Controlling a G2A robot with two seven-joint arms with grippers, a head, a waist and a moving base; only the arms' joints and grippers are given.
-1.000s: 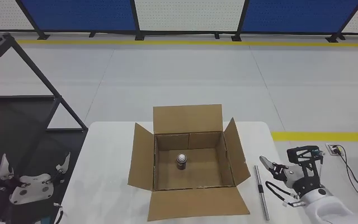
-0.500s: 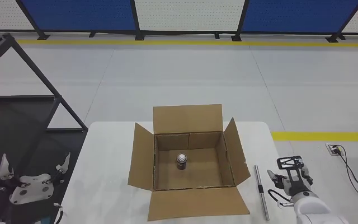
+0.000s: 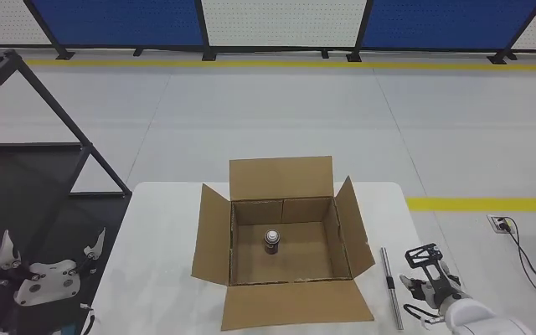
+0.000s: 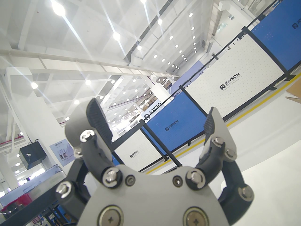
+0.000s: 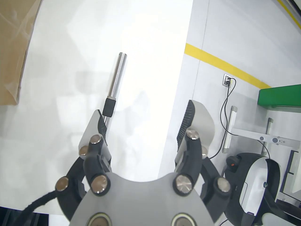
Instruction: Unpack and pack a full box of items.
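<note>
The cardboard box (image 3: 280, 177) stands in the middle of the white bench (image 3: 159, 251), its four flaps folded outward and its top open. Inside, a single small item (image 3: 272, 239) with a pale rounded cap stands upright on the box floor, a little toward the back wall and apart from all four sides; what it is cannot be told. On the bench just beside the box's right-hand flap lies a slim metal rod (image 3: 391, 285), running front to back and well clear of the cardboard. In the right wrist view it shows a black collar partway along its length. The right gripper (image 5: 144, 111) sits at the bench's right edge near the rod's nearer end. Its fingers (image 5: 188, 118) are spread wide with nothing between them, and one finger lies just beside the rod below the collar; whether it touches cannot be told. A corner of a box flap (image 5: 14, 36) shows farther off in that view. The left gripper (image 4: 152, 111) is off the bench's left side, over a dark area, tilted up toward the hall ceiling. Its fingers (image 4: 96, 116) are likewise wide apart and empty. Blue and white partition panels (image 3: 285, 21) line the floor behind the bench.
</note>
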